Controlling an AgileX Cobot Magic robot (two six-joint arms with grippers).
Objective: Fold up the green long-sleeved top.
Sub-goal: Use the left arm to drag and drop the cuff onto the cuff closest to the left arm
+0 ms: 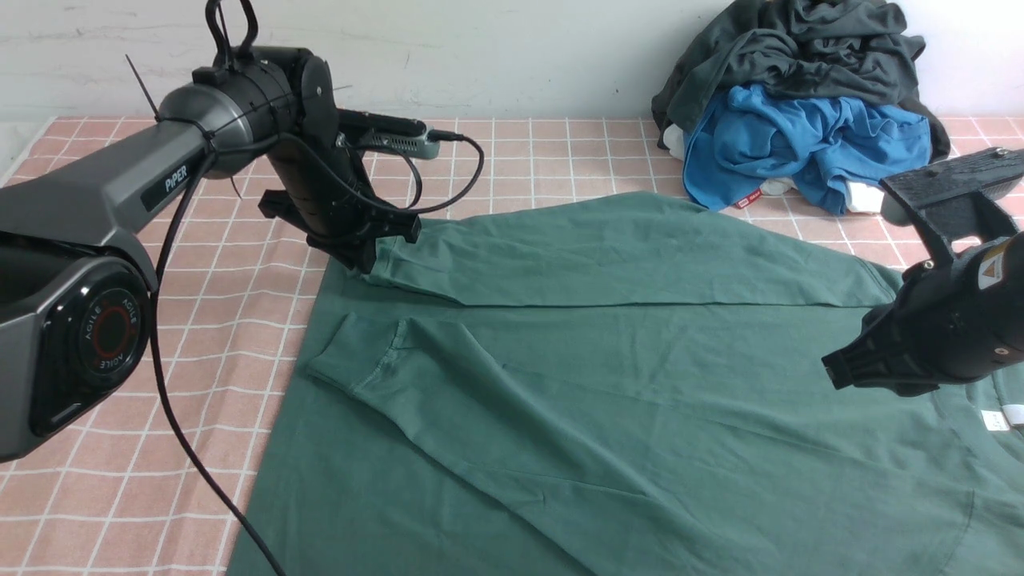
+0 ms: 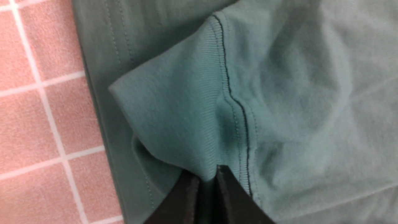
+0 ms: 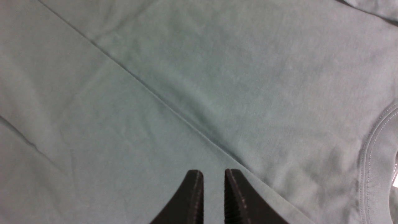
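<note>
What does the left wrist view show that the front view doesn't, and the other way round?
Only the left wrist view shows the left gripper pinching the ribbed cuff, with cloth bunched between its near-closed jaws. Only the front view shows the right gripper above the top's body, holding nothing, the second sleeve folded across the top, and the heap of a bright blue garment and a dark grey garment at the far right. Both show the green long-sleeved top on the pink checked cloth.

Even, soft light — wrist views blurry
</note>
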